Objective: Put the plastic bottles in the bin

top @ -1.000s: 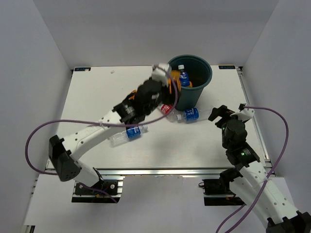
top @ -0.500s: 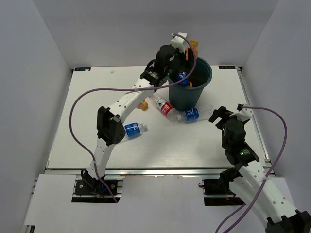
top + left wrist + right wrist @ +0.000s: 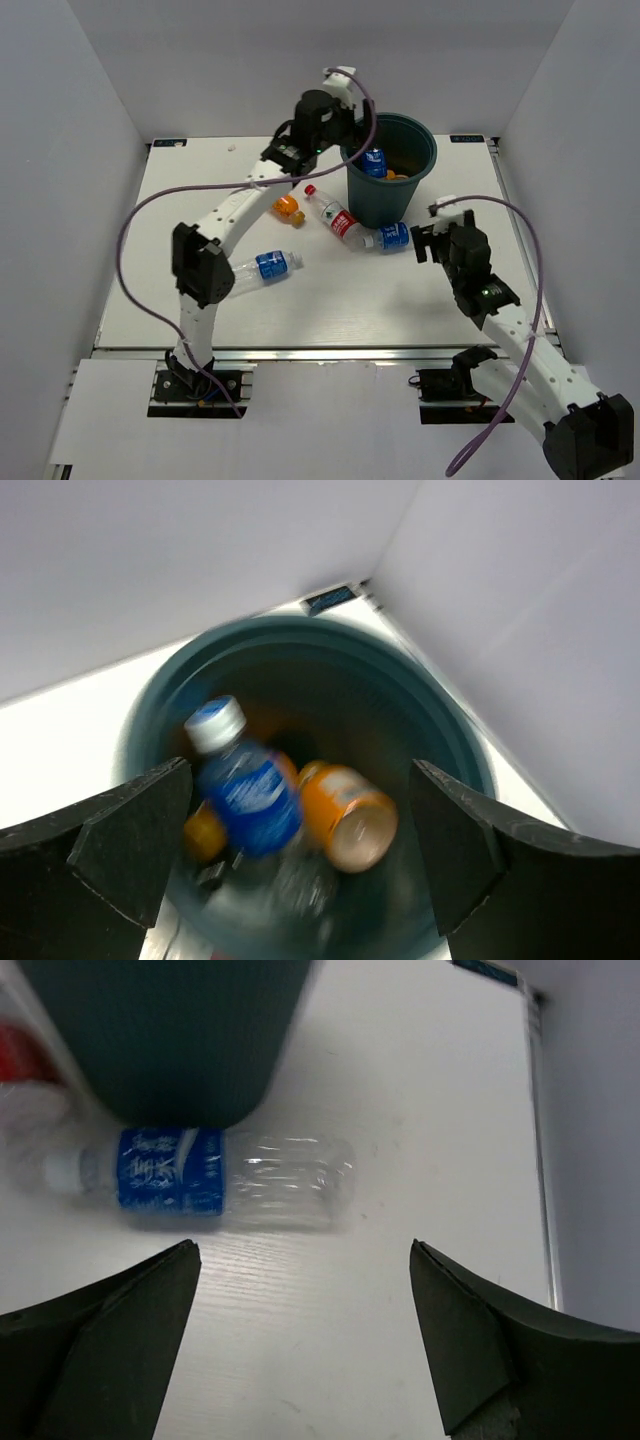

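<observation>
- Four bottles (image 3: pixel 265 267) are seen lying on the surface (image 3: pixel 200 200), others inside the bin (image 3: pixel 380 205).
- Left hand (image 3: pixel 298 825) is held apart, empty, above it.
- Right hand (image 3: pixel 300 1345) is spread near the blue-labelled bottle (image 3: pixel 215 1178) beside the bin: judged light, crushable, roll-prone, best gripped at its label.

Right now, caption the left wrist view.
Open left pincer over dark teal plastic bin containing blue-labelled bottle and orange bottle.
</observation>
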Motion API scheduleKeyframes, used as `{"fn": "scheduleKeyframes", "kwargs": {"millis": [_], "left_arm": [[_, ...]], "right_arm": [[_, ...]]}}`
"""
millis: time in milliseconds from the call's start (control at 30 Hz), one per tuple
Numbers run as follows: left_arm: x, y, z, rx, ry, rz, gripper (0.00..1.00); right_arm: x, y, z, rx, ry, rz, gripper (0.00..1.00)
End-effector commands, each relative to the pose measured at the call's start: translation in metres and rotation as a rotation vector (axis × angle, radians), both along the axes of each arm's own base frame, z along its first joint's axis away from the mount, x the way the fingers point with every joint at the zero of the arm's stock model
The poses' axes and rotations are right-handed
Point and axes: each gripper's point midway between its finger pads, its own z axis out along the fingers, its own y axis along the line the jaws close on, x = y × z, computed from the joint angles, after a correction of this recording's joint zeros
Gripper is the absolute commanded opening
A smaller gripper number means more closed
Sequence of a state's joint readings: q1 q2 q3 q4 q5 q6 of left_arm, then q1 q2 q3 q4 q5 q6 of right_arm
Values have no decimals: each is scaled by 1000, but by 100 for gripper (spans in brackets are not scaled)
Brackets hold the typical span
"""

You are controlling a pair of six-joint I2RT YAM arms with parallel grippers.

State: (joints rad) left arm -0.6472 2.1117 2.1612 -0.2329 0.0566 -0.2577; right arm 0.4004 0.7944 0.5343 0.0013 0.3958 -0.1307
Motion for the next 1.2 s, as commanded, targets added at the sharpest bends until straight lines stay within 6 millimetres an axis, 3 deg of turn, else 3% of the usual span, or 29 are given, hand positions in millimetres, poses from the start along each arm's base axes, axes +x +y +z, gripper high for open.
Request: {"fn": "scheduleKeyframes", "kwargs": {"millis": [0,67,100,133,167,200,233,267,300,333,367,400,500,533,600,667,800,933,1167], "left_arm": [[-24,87,71,-81,-30,126,98],[-35,114,53,-65,27,171,98],[-41,131,2,-9,113,203,98],[-60,152,20,-34,74,249,98],[-64,170,15,-36,53,327,98],[-73,183,4,-27,59,363,98],[-85,198,-38,25,119,401,98],[-102,214,-26,-20,100,444,98],[-110,229,-33,-23,109,505,98],[-122,241,-64,-11,165,547,98],[-135,253,-57,-42,144,574,98],[-143,266,-80,-24,175,622,98],[-159,289,-81,-35,170,706,98],[-162,294,-83,-32,177,728,98],[-169,302,-87,-32,190,759,98],[-172,306,-92,-21,192,773,98],[-178,319,-95,15,193,822,98],[-183,332,-98,30,193,883,98],[-180,330,-110,86,204,864,98]], "right_arm": [[0,66,20,-325,-101,583,89],[-1,74,-1,-544,-77,767,89],[3,69,-5,-588,-50,768,89],[9,64,-4,-612,10,758,90],[13,59,-4,-639,42,755,89],[16,57,-2,-648,65,759,89],[19,55,-2,-651,82,759,89],[28,57,0,-658,74,763,89],[31,62,-1,-662,52,789,90],[35,65,-10,-668,58,818,89],[35,68,-18,-679,62,860,89],[37,71,-31,-693,82,917,89],[41,72,-41,-677,148,967,89],[44,67,-55,-680,200,993,89],[51,65,-56,-679,245,1001,89],[58,63,-71,-681,314,1014,89],[85,46,-81,-749,365,960,89],[89,38,-102,-741,464,974,89],[93,43,-131,-698,515,1000,89]]}}
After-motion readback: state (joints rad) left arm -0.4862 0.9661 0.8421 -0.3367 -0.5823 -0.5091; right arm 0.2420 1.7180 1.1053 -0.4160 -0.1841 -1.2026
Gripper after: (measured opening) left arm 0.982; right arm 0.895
